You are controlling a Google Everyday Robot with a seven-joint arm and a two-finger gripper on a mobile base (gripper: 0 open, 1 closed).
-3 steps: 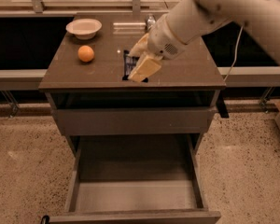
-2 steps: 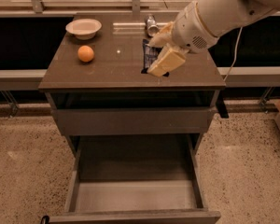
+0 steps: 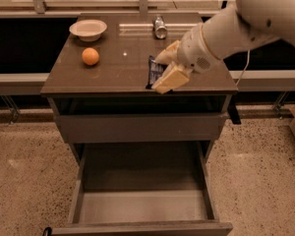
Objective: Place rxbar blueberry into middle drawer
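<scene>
The rxbar blueberry [image 3: 152,69], a dark blue wrapper with white print, is held on edge between my gripper's cream fingers [image 3: 169,77]. My gripper [image 3: 156,74] is shut on it just above the front right part of the cabinet top [image 3: 118,73], near its front edge. The middle drawer [image 3: 137,205] stands pulled out below, a deep box with tall side walls and a paler floor, with nothing showing in it. The white arm reaches in from the upper right.
An orange [image 3: 90,56] and a white bowl [image 3: 88,29] sit on the left of the top, and a silver can [image 3: 160,27] at the back. A shallower drawer with a plain grey front [image 3: 137,128] is slightly open above the middle drawer.
The gripper, still holding the bar, swung right and then came back left and lower, towards the front edge of the top.
</scene>
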